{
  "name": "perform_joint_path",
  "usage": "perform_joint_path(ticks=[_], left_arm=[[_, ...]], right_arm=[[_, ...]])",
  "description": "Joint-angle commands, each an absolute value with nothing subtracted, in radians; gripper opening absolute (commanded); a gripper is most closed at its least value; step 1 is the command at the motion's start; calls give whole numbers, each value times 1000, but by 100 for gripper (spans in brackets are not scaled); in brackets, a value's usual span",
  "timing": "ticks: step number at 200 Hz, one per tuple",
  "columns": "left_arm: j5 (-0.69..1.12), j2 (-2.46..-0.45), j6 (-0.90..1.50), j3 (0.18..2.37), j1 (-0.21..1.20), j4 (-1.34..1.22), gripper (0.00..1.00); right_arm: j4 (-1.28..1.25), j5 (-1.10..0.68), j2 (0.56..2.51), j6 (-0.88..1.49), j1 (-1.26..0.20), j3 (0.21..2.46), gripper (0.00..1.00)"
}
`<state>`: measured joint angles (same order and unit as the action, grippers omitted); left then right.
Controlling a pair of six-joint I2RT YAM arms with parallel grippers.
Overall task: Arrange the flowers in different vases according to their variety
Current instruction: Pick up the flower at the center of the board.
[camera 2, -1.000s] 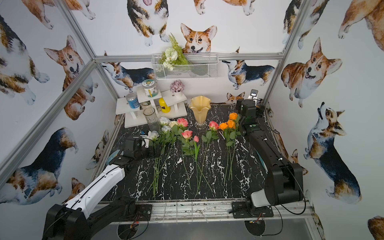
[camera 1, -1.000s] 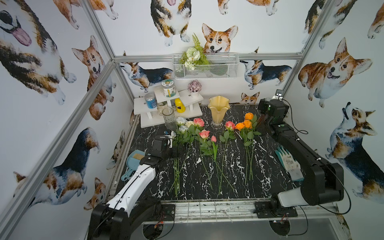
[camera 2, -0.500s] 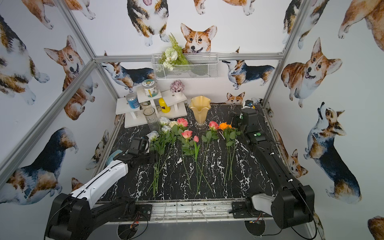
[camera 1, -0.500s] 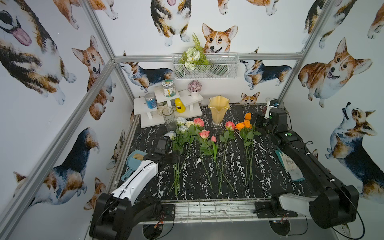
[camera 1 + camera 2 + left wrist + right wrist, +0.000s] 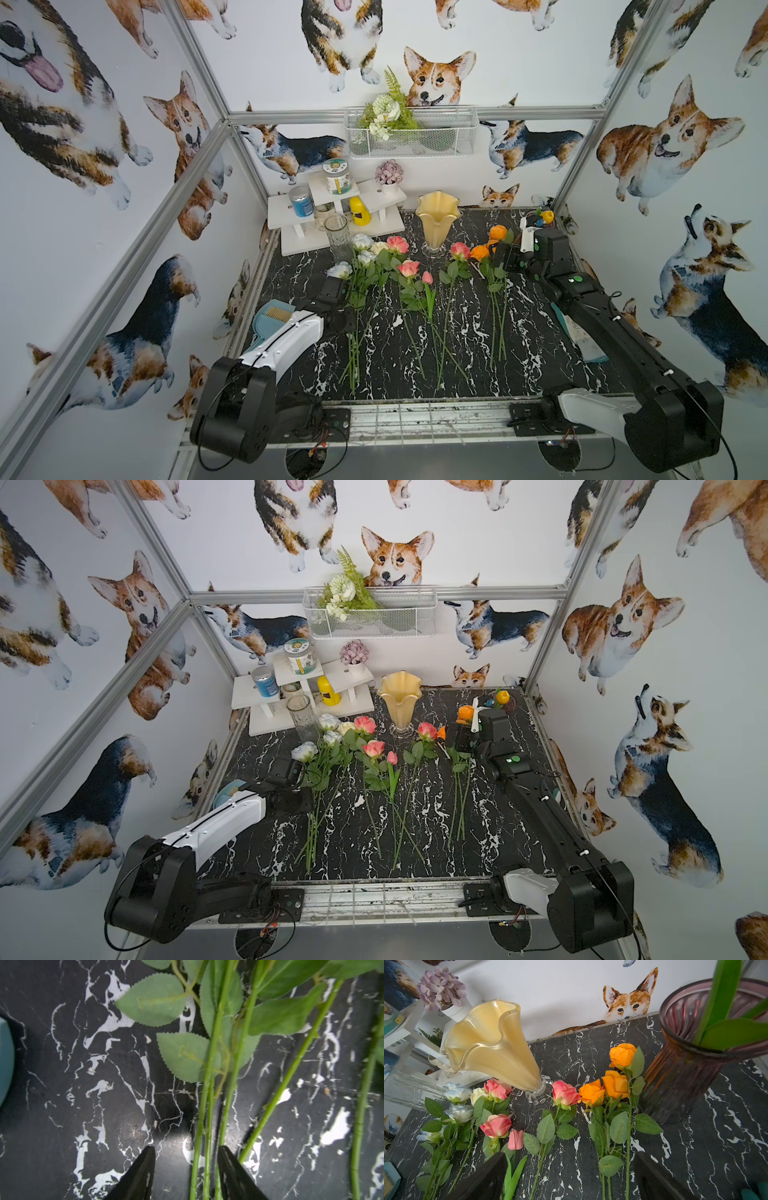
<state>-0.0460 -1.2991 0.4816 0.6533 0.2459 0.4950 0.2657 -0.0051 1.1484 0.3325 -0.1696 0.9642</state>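
The flowers lie in rows on the black marble table: white roses (image 5: 363, 243), pink roses (image 5: 397, 244) with a pink tulip (image 5: 515, 1139), and orange roses (image 5: 480, 252). My left gripper (image 5: 186, 1148) is low over the white roses' stems (image 5: 207, 1105). Its jaws stand apart with three stems between them, and a gap shows on one side. My right gripper (image 5: 570, 1154) hangs open above the orange roses (image 5: 615, 1083). Beside it stands the purple ribbed vase (image 5: 691, 1053) holding a green stem (image 5: 720, 1001). The creamy-yellow vase (image 5: 436, 222) and the clear glass vase (image 5: 338, 237) are empty.
A white stepped shelf (image 5: 374, 226) with jars, a yellow bottle (image 5: 359, 211) and a purple potted flower (image 5: 388, 172) fills the back left. A wire basket (image 5: 415, 137) with a fern bouquet hangs on the back wall. A blue dustpan (image 5: 272, 318) lies by the left arm.
My left gripper slid nearer along the white roses' stems and its jaws narrowed around them. My right arm drew back from the back corner toward the orange roses, still open.
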Motion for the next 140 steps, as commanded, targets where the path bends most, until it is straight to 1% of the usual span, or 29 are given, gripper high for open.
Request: perform_joint_path(ticks=[1, 67, 110, 125, 140], left_arm=[[-86, -1329, 501, 656, 245, 460, 49], [-69, -1425, 496, 676, 245, 398, 46], [-46, -1428, 504, 672, 248, 405, 43], [-76, -1409, 502, 659, 247, 412, 41], [-100, -1431, 490, 662, 240, 430, 39]], right_arm=[[267, -21, 1139, 339, -169, 956, 100], [265, -11, 1141, 331, -169, 941, 100], [273, -7, 1147, 325, -169, 940, 100], [276, -3, 1143, 323, -170, 939, 100], [275, -5, 1140, 323, -169, 937, 100]])
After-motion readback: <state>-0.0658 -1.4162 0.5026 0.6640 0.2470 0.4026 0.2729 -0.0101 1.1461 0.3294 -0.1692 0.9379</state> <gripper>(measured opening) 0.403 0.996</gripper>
